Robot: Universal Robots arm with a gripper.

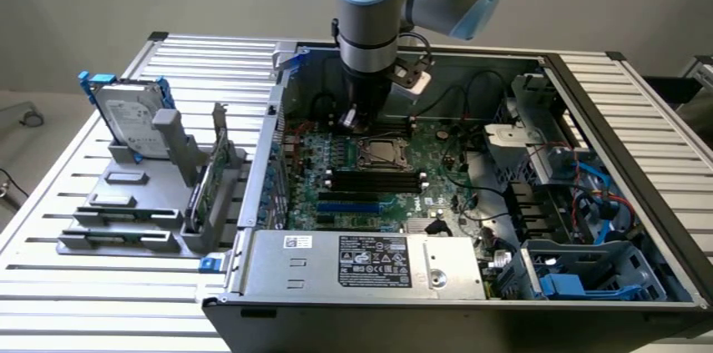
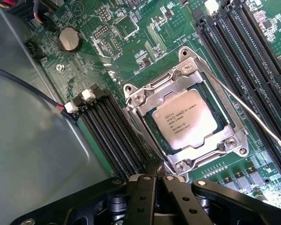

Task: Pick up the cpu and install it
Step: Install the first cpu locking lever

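Note:
The cpu, a flat silver-grey square chip with printed text, lies inside the metal-framed socket on the green motherboard. In the exterior view the cpu shows in the middle of the open computer case. My gripper is shut with nothing between its black fingers, and its tips hover just beside one corner of the socket frame. Seen from outside, the gripper hangs low over the board, slightly toward the exterior view's left of the socket. A thin wire lever runs along one side of the socket.
Black memory slots flank the socket on both sides. A power supply sits at the case front, cables and drive bays at the exterior view's right. Outside the case, a hard drive with blue rails stands in a grey rack.

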